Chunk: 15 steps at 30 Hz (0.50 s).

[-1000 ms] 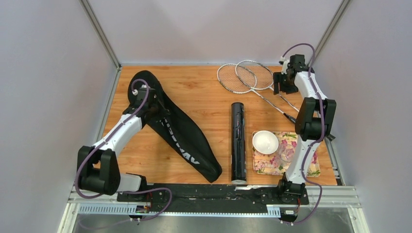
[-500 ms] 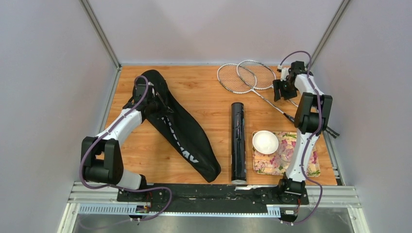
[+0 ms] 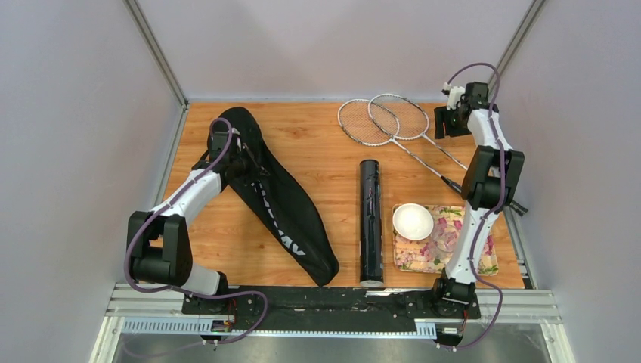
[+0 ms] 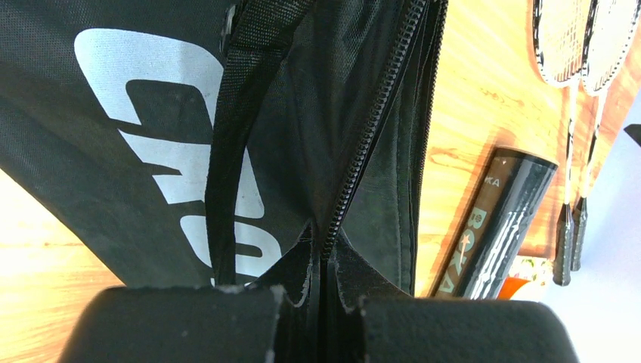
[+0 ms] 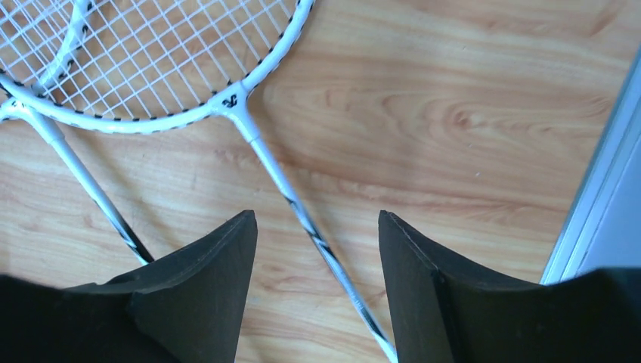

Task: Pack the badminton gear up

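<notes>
On the table, the racket bag lies left, my left gripper pinching fabric at its zipper. Far right, my right gripper is spread astride one racket shaft. I should descend centred and close squarely, lest the thin shaft roll away.

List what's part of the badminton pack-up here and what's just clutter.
Belongs to the job:
- two rackets
- dark tube
- black racket bag

Just lying about:
- white bowl
- flowered tray
</notes>
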Available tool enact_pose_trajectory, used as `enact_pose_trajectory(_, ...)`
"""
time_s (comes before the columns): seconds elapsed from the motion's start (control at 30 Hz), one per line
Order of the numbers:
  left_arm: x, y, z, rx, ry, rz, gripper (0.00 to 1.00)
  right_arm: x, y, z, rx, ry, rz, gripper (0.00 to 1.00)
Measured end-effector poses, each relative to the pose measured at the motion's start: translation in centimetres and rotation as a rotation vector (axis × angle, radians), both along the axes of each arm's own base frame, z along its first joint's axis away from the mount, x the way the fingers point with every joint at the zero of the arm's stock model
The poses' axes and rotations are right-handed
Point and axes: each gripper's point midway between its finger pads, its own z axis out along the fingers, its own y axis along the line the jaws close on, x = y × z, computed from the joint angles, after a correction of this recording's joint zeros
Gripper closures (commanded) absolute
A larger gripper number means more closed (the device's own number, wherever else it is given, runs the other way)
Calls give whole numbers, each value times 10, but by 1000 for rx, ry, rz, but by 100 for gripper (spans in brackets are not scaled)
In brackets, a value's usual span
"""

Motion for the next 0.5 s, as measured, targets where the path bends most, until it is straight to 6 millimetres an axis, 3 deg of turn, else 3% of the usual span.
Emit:
enact_pose_trajectory(0.13,0,0,0,1,1,1,100,10,-4,3,5,-30,23,42)
enact_pose_trajectory(0.37,-1,0,-1,2,5,2,100,6,9,-29,66,13,131,47)
enact_pose_trajectory(0.5,-1,1,-1,4,4,4,100,4,14,-33,80,18,171,52)
